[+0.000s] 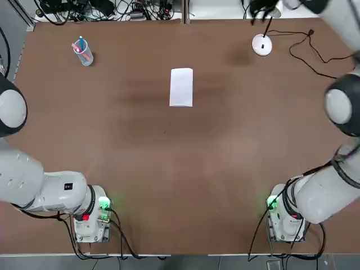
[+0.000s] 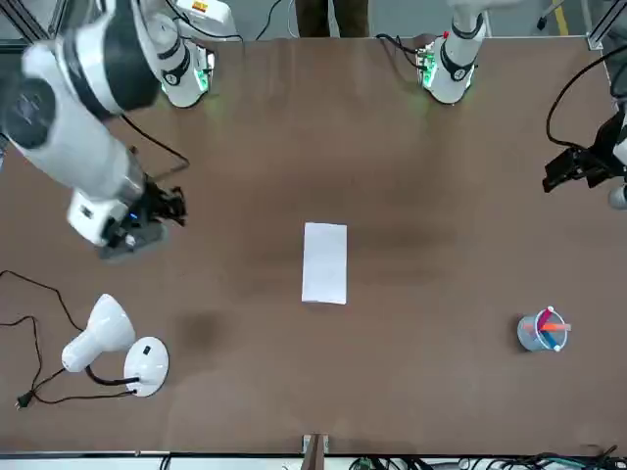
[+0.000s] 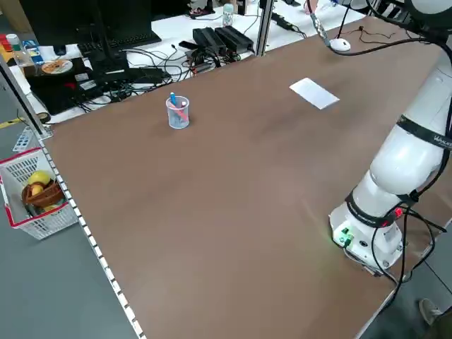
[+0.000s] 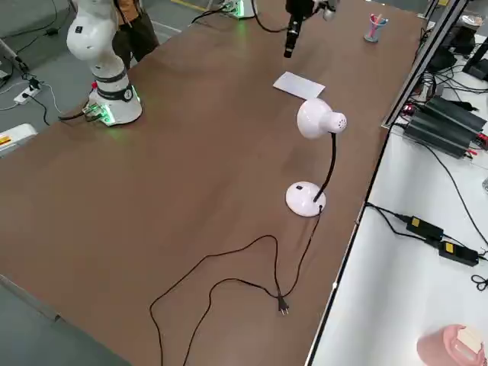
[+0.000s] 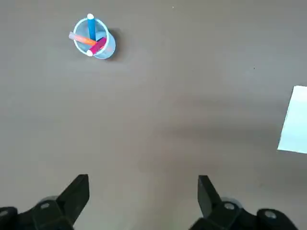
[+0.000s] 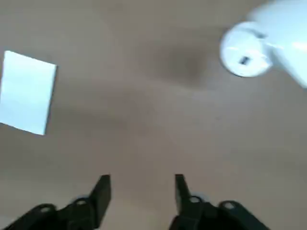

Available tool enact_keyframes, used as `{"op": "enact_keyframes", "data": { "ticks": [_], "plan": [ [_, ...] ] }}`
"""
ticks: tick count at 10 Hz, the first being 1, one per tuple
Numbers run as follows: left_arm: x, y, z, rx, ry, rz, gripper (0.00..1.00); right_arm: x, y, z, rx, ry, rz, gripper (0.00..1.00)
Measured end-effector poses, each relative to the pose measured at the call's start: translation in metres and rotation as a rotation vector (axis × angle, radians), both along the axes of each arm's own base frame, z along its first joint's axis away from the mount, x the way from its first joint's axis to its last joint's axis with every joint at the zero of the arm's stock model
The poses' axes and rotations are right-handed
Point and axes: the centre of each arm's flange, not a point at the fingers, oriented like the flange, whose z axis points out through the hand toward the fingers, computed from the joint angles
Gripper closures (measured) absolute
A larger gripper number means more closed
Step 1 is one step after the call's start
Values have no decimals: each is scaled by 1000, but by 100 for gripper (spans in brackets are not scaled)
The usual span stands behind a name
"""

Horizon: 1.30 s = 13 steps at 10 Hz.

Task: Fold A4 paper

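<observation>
- Paper [image 1: 181,88] lies flat, folded to a narrow rectangle, on the far-middle part of the table [image 1: 169,169] — nothing touching it.
- Right gripper [image 6: 143,191] hangs over the table near the lamp [image 4: 309,197]; I see its fingers apart, nothing between them.
- Left gripper [image 5: 144,191] sits above the table on the cup [image 1: 83,53] side — I have it spread and empty, clear of the paper.

Before you, a matte brown tabletop [image 3: 212,212] — grey floor [image 3: 56,282] beyond its edge, white side desk [image 4: 412,305], black monitor [image 3: 92,21], tangled cables [image 3: 155,67]
</observation>
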Motion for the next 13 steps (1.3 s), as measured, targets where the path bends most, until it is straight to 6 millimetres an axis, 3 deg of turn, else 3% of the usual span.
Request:
{"op": "enact_keyframes", "data": {
  "ticks": [2, 3, 5, 8, 13],
  "plan": [
    [2, -1, -10, -1, -2, -2, 0, -21, -100, 46, 25, -46, -139, 4],
    [2, -2, -9, -1, -8, -2, 0, -32, -138, 60, 32, -49, -192, 0],
    [0, -2, -3, 0, -18, -2, 0, -52, -176, 82, 18, -3, -255, 0],
    [-1, -1, -3, 0, -18, -1, 0, -56, -183, 98, -25, -20, -264, 0],
    [-1, -1, -4, 0, -17, 0, 0, -57, -184, 101, -26, -20, -266, 0]
  ]
}}
